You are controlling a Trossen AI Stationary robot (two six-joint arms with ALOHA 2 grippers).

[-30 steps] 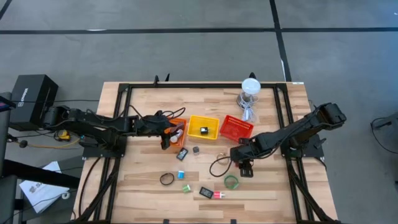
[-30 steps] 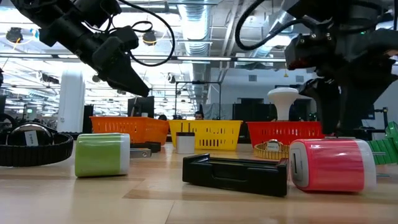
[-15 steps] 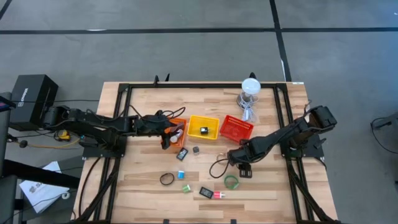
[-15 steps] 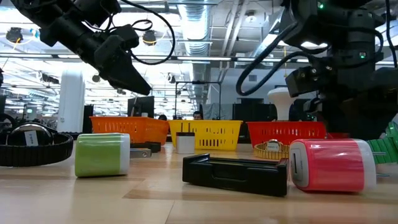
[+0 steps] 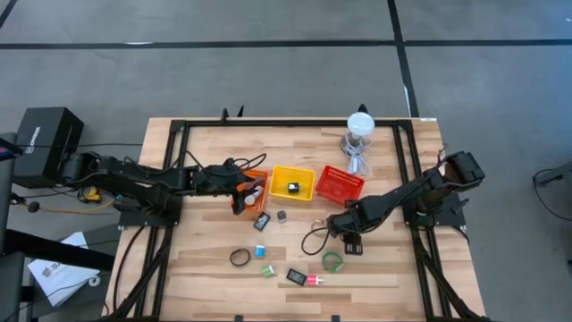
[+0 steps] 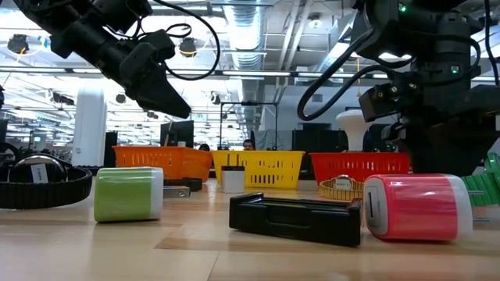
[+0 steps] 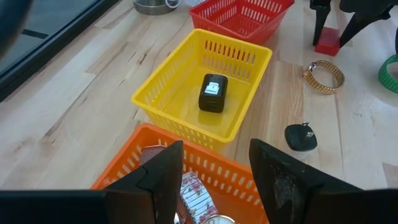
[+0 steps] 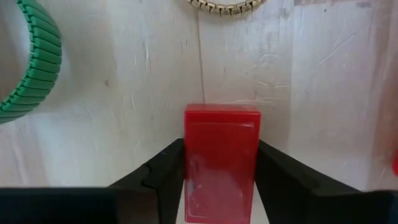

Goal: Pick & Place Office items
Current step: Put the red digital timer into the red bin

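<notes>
Left arm unmoved, right lowered; right gripper (image 8: 221, 180) seemingly still straddles red piece (image 8: 221, 158).

Overhead and table-level views share the yellow basket (image 5: 292, 183); wrist cameras look close.

wooden table (image 5: 206, 268) bearing three mesh baskets (image 5: 292, 183), scattered office items (image 5: 296, 276)

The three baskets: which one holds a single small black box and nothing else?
The yellow basket, the middle one. A single black box lies on its floor. The red basket looks empty, and the orange basket under the left end effector holds other things.
</notes>
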